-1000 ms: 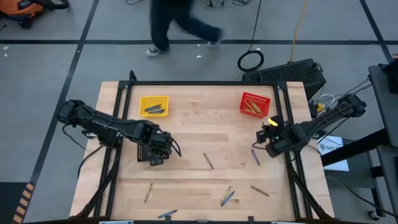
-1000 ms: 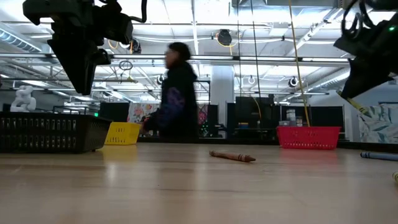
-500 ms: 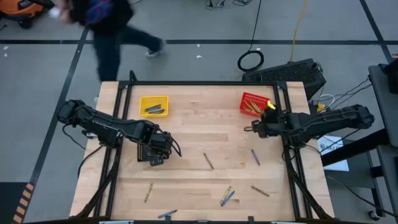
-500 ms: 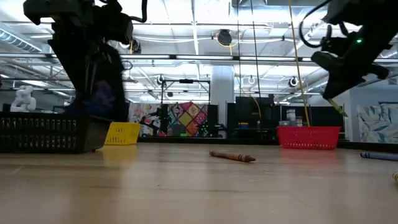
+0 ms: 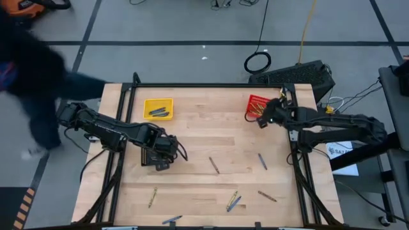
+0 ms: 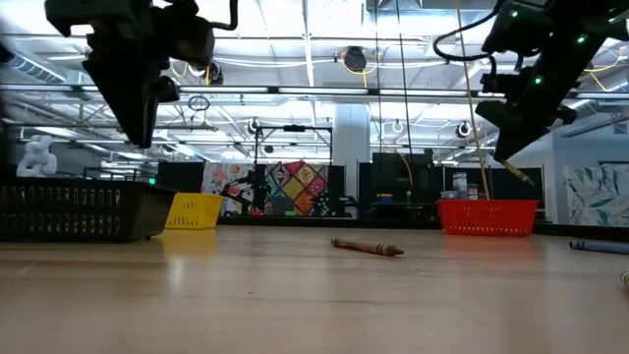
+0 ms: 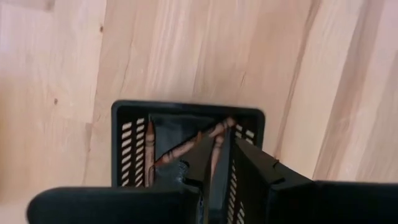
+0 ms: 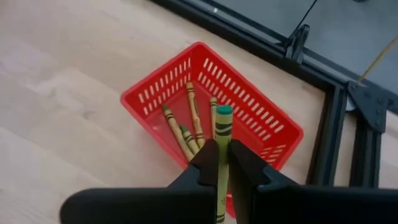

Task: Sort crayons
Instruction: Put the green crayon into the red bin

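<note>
Crayons everywhere, so left to right we go! My left gripper point(image 5: 161, 163) hangs over the black basket point(image 7: 127, 127), fingers parted with a narrow gap, nothing between them; brown crayons point(image 7: 186, 144) lie inside that basket directly beneath. Behind it, the yellow basket point(image 5: 158, 108) holds a couple of bluish crayons point(image 5: 158, 112). Out on the open table point(image 5: 192, 128), loose ones are scattered: a yellow-green one point(image 5: 153, 197) near the front left, a brown one point(image 5: 214, 165) in the middle, a pair point(image 5: 232, 201) touching each other further forward, a blue one point(image 5: 262, 161) and another brown one point(image 5: 267, 196) toward the right. Over at the right, my right gripper point(image 8: 223, 167) is clamped on a green crayon point(image 8: 222, 143), poised above the near edge of the red basket point(image 8: 264, 124), where more yellow-green crayons point(image 8: 189, 127) already lie. A blurred person point(image 5: 29, 83) stands just off the table's left side.
</note>
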Tool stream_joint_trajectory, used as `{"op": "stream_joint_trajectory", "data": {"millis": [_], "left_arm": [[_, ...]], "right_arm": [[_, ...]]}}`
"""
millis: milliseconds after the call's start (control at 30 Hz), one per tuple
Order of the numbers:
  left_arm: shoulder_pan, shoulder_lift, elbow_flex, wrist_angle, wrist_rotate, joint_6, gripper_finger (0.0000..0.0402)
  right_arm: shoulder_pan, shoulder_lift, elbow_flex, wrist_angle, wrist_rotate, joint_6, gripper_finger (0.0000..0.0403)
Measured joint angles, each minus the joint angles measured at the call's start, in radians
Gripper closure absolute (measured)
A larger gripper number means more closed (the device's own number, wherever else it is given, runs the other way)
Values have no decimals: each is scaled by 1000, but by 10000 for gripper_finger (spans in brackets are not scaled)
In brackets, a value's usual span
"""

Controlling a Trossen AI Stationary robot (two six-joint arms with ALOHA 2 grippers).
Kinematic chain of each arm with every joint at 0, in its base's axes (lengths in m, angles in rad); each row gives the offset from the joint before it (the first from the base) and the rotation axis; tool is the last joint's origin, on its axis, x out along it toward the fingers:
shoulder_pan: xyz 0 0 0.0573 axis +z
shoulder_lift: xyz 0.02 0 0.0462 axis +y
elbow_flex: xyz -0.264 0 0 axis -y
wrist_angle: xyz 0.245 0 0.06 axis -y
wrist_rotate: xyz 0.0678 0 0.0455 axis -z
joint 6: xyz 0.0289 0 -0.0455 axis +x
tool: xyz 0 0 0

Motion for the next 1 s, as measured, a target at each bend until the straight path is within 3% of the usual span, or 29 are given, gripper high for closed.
{"op": "stream_joint_trajectory", "data": {"millis": [500, 767, 1000], "left_arm": [[1, 0, 0, 42, -9, 0, 338], [1, 0, 0, 42, -11, 0, 338], [1, 0, 0, 42, -11, -1, 338]], "right_arm": [[-320, 125, 0, 165, -247, -526, 403], [-403, 220, 0, 227, -351, -636, 403], [-410, 254, 0, 227, -350, -695, 383]]}}
